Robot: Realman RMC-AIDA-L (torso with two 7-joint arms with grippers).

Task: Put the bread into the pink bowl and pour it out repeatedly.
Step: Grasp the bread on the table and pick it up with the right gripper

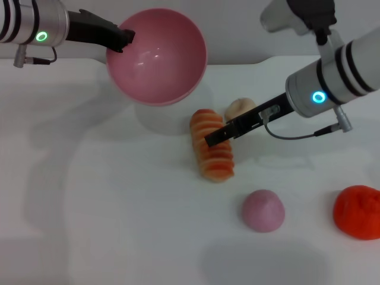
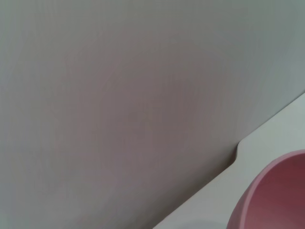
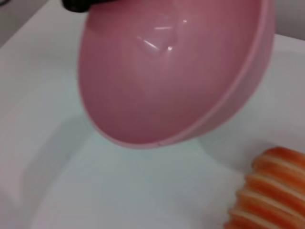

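While held tilted above the table by the left gripper, clamped on the rim, pink bowl noted with mouth turned toward the bread. Bread flat on table, just below the bowl, beside a small round bun. Right gripper directly over the loaf's middle; jaw state cannot be told, contact not confirmed. Step in hand judged: picking up the loaf. Recommended: grip across the narrow width at mid-length, lift level, level the bowl before release so loaf does not slide out. Bowl empty, glossy interior bare. Pink dome lump and red lump well apart, not concerned.
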